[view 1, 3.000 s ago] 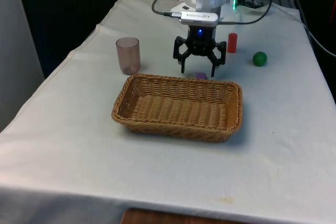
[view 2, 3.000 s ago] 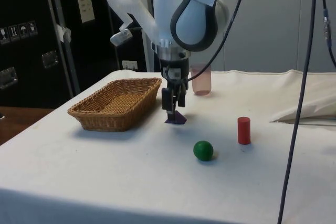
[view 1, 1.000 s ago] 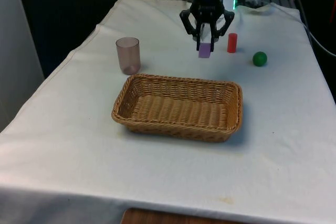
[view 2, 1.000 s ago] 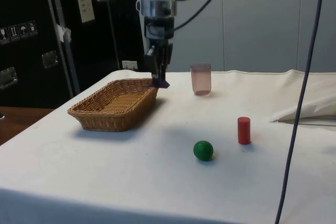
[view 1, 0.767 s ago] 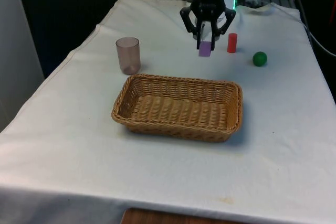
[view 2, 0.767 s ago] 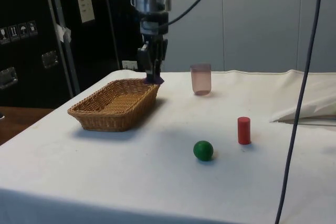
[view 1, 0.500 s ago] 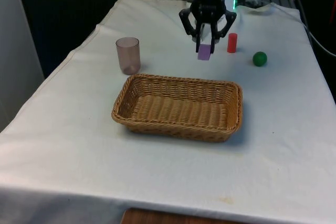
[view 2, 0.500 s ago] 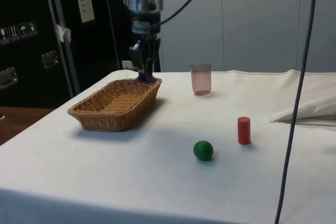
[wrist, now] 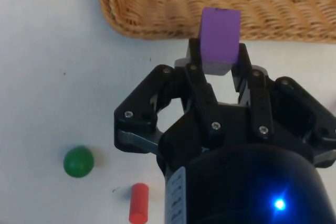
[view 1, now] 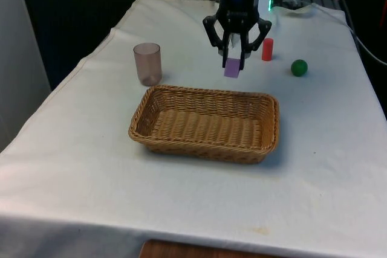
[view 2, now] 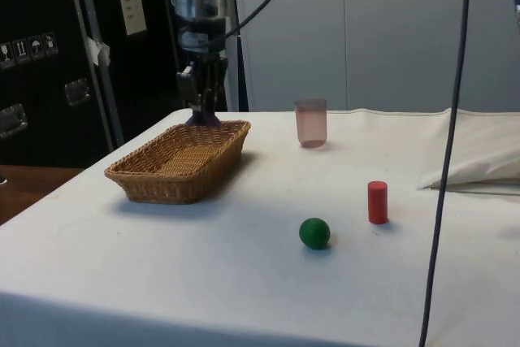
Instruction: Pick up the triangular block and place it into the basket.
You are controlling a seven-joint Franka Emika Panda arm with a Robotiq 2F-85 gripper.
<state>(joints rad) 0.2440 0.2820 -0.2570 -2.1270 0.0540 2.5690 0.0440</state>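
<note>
The purple triangular block (view 1: 232, 67) hangs in the air above the far rim of the wicker basket (view 1: 205, 123), clamped between the black fingers of my gripper (view 1: 233, 64). From the side, my gripper (view 2: 201, 111) holds the block (view 2: 202, 119) just over the basket's (view 2: 180, 162) far corner. In the wrist view the block (wrist: 219, 40) sits between the two fingers, with the basket's woven wall (wrist: 220, 9) just beyond it.
A translucent pink cup (view 1: 148, 63) stands beside the basket at the front view's left. A red cylinder (view 1: 266, 49) and a green ball (view 1: 299, 67) sit behind the basket towards the front view's right. White cloth surrounds the basket.
My gripper has carried the purple block towards the basket and higher, from over the bare cloth behind it to above its far rim. The grip has closed on the block.
</note>
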